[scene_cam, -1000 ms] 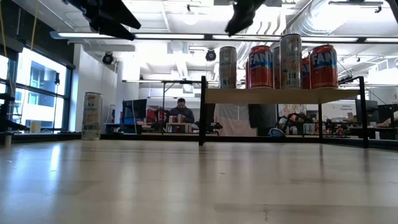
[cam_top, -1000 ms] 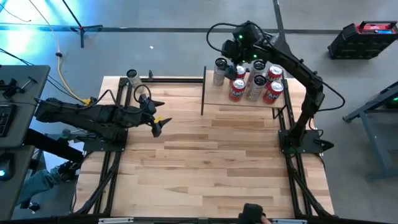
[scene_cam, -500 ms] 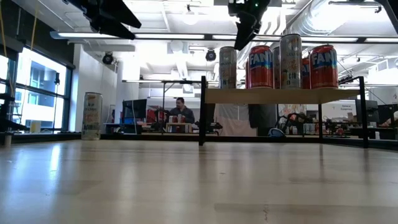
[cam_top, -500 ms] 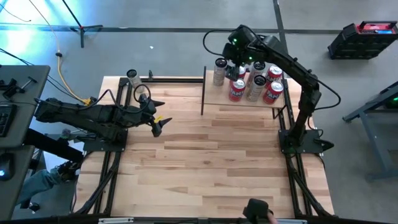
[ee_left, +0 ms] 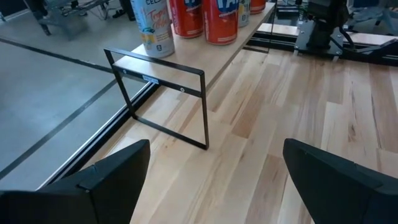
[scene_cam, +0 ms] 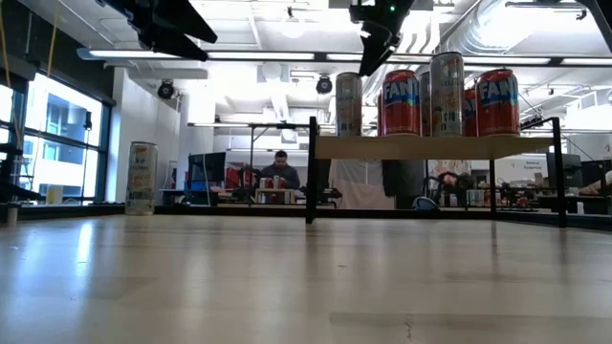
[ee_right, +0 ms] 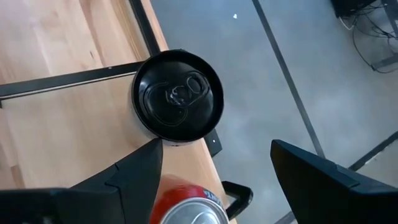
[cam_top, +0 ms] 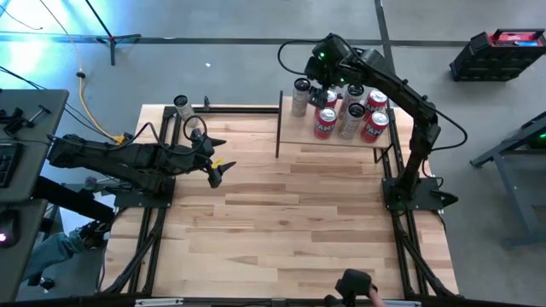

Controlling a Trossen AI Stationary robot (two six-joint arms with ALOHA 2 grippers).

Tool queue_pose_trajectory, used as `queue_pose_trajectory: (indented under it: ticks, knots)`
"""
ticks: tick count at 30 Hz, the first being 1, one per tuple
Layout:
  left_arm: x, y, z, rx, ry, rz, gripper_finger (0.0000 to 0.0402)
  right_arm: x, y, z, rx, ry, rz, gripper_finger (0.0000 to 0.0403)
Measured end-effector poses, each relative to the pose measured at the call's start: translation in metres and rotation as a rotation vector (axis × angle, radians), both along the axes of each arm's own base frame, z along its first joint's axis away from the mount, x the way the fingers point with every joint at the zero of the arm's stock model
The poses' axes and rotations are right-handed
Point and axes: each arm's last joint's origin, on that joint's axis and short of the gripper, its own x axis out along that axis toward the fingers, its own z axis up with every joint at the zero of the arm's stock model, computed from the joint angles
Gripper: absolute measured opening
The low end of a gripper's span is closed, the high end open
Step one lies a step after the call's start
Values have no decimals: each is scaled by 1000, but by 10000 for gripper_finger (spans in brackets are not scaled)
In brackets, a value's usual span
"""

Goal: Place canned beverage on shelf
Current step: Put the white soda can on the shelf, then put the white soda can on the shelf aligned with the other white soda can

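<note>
High view: seven cans stand on the shelf (cam_top: 294,140); one can (cam_top: 182,105) remains at the bench's (cam_top: 281,222) far left corner. Right hand (cam_top: 322,83) hovers open and empty above the shelved cans. Left hand (cam_top: 215,159), open, holds nothing.

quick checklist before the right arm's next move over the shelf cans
1. Right gripper open, nothing between its fingers: ok.
2. Right gripper above the cans, not touching them: ok in the low view.
3. Black-topped can upright at the shelf corner: ok, though close to the edge.
4. Red cans upright on the shelf: ok.
5. Left gripper open, waiting over the tabletop: ok.
6. Lone can still off the shelf: not ok.
</note>
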Motion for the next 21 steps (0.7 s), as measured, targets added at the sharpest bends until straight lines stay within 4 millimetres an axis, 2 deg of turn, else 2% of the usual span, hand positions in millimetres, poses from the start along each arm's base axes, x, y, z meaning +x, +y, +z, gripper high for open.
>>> queue_pose_trajectory:
  ticks: [6, 10, 14, 21]
  knots:
    - [0, 0, 0, 1, 1, 0, 360, -2, 1, 2, 1, 1, -11, 282]
    - [0, 0, 0, 8, 4, 0, 360, 0, 15, 15, -24, -48, 19, 282]
    - [0, 0, 0, 18, 3, 2, 360, 15, 25, 24, -73, -159, 91, 282]
    - [1, 1, 3, 16, -25, 17, 360, 32, 19, 20, -112, -221, 98, 282]
